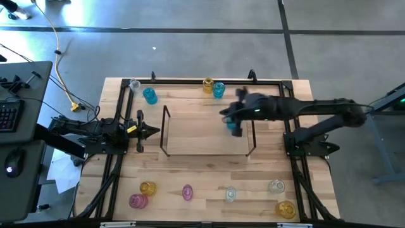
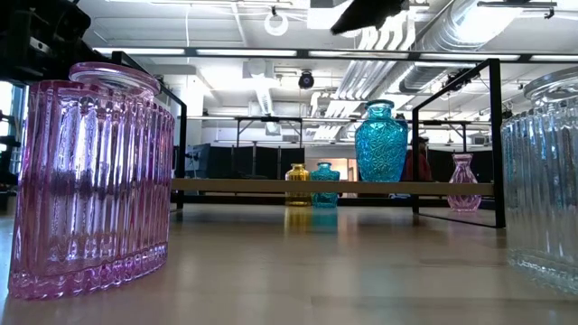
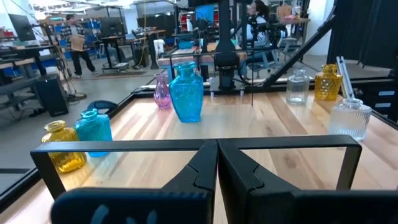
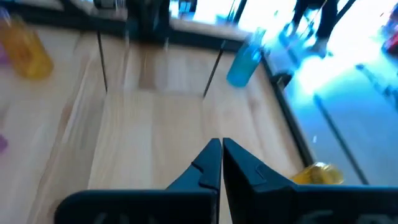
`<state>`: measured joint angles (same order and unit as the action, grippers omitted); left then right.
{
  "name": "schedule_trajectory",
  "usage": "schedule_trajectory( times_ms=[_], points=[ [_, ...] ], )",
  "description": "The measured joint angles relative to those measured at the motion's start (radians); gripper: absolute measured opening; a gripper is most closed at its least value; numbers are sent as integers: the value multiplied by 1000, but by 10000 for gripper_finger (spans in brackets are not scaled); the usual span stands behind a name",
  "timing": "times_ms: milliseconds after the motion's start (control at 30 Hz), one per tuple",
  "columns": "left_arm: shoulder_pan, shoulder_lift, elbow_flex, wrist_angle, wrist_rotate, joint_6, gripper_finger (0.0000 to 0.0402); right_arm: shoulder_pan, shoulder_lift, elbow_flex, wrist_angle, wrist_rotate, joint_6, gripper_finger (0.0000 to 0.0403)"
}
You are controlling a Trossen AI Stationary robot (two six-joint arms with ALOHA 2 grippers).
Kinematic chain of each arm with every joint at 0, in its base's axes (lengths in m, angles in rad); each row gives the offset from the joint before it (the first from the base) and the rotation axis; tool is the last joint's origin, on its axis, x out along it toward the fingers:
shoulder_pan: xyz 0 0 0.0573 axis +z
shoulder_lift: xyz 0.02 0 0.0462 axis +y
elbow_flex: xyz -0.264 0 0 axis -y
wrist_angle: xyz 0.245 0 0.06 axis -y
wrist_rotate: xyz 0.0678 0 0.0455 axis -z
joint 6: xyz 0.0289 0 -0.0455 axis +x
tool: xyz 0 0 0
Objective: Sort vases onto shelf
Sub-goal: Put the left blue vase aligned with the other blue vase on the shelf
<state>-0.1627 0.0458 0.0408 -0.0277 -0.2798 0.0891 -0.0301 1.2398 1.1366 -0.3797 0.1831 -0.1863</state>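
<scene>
Workshop hall with overhead ducts and strip lights lies behind the wooden table (image 1: 209,183). Shelf (image 1: 209,130): light board at table centre, dark wire uprights at both short ends. One large cyan vase (image 2: 380,143) stands upright on the shelf near its right-hand end; in the high view it sits under the right gripper (image 1: 229,116), mostly covered by it. Right gripper hovers above that end of the shelf, fingers pressed together, nothing between them; image blurred. Left gripper (image 1: 152,132) waits just outside the shelf's left end, also fully closed and empty. Off-shelf vases: a clear vase (image 1: 134,84) and a cyan one (image 1: 150,95) at the far left; an amber vase (image 1: 207,85) touching a small cyan vase (image 1: 219,90) along the far edge. Near edge: pink vase (image 1: 137,201), amber (image 1: 147,188), small pink (image 1: 187,192), two clear (image 1: 230,194), amber (image 1: 286,209).
</scene>
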Motion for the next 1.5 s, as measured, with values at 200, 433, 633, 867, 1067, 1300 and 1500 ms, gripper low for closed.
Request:
schedule_trajectory(
  times_ms=[200,433,633,867,1067,1300,1500],
  points=[
    [0,0,0,2,0,-7,5,-48,-203,-116,98,0,-60,0],
    [7,0,-1,159,-101,-173,5,-141,-353,-296,254,-75,-121,0],
    [40,0,-1,222,-304,-132,3,-233,-387,-435,408,-148,-130,0],
    [81,0,1,340,-354,-33,1,-286,-382,-459,451,-222,-133,0],
    [152,50,157,115,-388,-117,0,-286,-382,-459,490,-226,-177,0],
    [272,264,475,-323,-360,-232,0,-286,-377,-459,494,-226,-160,0],
    [380,531,736,-627,-227,-263,0,-286,-351,-459,514,-226,-155,0]
  ],
)
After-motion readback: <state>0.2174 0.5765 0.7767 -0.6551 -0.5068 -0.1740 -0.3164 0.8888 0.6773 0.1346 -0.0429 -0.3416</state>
